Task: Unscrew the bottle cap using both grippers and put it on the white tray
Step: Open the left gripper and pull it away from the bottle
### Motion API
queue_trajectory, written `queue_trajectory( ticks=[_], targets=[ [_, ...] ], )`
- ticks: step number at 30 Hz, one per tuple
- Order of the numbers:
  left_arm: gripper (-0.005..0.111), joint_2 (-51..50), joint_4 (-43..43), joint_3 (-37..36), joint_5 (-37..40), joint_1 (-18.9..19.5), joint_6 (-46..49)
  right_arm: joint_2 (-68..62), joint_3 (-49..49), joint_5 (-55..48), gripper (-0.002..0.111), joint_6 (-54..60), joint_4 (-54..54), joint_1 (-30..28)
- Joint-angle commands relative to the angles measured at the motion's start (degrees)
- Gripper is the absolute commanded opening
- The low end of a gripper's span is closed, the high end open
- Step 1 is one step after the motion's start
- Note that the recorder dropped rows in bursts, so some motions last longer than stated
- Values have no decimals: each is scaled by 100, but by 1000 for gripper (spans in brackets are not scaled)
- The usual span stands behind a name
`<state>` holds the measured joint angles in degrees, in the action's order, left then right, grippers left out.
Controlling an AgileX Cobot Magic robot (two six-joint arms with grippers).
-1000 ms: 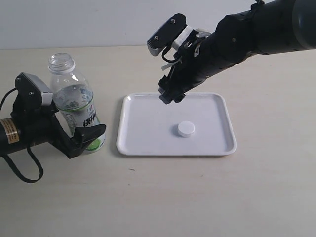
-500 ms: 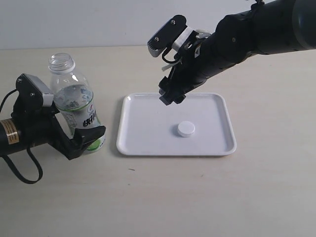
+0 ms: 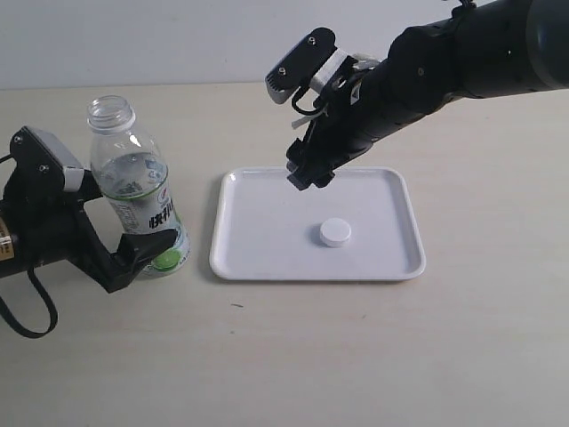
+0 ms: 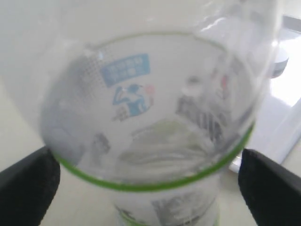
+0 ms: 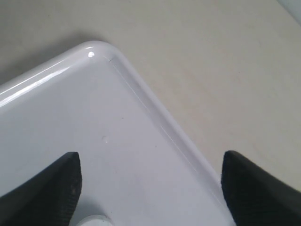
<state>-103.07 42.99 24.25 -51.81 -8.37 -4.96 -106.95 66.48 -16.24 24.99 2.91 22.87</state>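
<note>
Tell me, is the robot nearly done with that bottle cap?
Nearly. Done: the bottle cap lies on the white tray, and the bottle stands upright with a bare neck. In hand: nothing; the right gripper hangs open over the tray, the left gripper sits open either side of the bottle. Remaining: probably only pulling both arms away.

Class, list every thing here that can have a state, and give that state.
bottle: upright, uncapped.
cap: off the bottle, lying on the tray.
tray: flat on the table, holding only the cap.
left gripper: open, jaws either side of the bottle's lower part.
right gripper: open, empty, above the tray.
</note>
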Motion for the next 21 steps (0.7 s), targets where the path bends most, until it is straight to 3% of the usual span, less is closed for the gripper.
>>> queue_trajectory(
  ticks=[1, 13, 21],
  targets=[
    [99, 172, -17, -174, 97, -18, 23, 41, 26, 3, 77, 40, -2, -21],
    [99, 457, -251, -594, 118, -18, 35, 41, 26, 3, 77, 40, -2, -21],
    [99, 792, -336, -803, 614, -18, 32, 41, 26, -9, 77, 40, -2, -21]
  ],
)
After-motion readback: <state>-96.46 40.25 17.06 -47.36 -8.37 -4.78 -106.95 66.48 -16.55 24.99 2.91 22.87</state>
